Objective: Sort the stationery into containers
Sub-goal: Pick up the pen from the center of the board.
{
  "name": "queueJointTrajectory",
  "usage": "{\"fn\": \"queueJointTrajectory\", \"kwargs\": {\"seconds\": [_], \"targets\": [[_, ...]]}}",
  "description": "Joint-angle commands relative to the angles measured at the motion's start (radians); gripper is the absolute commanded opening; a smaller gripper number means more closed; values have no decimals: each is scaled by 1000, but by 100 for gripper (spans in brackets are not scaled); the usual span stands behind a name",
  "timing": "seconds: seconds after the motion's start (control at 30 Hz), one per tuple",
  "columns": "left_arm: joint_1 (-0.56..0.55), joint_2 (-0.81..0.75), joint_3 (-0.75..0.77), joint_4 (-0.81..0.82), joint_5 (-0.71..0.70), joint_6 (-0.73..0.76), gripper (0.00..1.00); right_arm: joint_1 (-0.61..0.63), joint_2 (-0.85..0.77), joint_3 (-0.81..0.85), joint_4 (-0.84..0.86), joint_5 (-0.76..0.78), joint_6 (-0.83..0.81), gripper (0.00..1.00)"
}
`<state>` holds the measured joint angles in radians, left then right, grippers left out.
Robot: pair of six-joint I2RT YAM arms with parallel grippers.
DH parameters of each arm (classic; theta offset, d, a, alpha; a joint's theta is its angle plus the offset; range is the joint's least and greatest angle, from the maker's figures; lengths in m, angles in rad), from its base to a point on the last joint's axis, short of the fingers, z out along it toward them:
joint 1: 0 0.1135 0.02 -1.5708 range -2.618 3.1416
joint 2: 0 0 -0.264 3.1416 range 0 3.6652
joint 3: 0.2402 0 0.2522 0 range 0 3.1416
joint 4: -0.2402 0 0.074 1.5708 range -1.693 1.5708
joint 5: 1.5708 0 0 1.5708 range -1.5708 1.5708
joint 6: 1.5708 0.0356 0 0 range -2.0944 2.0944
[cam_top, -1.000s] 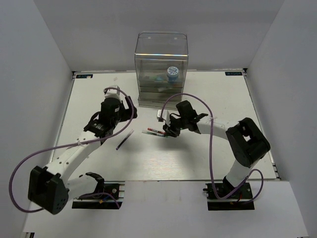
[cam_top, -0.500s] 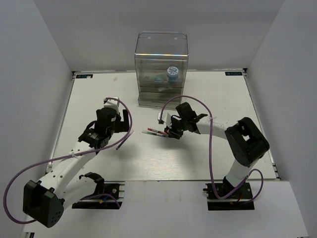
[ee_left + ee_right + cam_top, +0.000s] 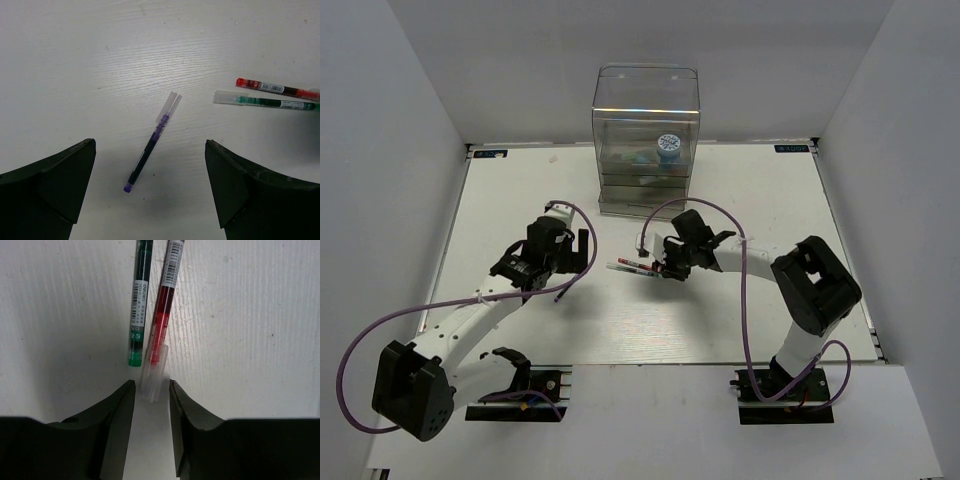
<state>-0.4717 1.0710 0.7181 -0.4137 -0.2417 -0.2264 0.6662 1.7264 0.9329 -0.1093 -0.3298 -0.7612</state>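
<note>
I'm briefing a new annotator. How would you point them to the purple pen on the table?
Start at the clear drawer organiser at the far edge of the table and come forward and left. There the purple pen lies alone, slanted. Its barrel is dark purple with a clear cap, whereas the red pen and green pen lie side by side further right.
</note>
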Motion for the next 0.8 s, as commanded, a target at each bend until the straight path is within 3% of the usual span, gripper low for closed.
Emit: {"fn": "queueJointTrajectory", "kwargs": {"seconds": [0.0,0.07,0.2,0.27,0.77], "targets": [[-4,0,12,-16,30,15,100,21,12,-9,-15,12,-35,39],[-4,0,12,-16,30,15,100,26,28,3,-32,15,-50,35],[-4,0,12,-16,30,15,100,35,58,33,-64,15,-61,7],[-4,9,12,-16,30,15,100,33,50,47,-69,21,-64,0],[-4,113,12,-25,61,25,97,4,-42,247,91,322,-177,0]]}}
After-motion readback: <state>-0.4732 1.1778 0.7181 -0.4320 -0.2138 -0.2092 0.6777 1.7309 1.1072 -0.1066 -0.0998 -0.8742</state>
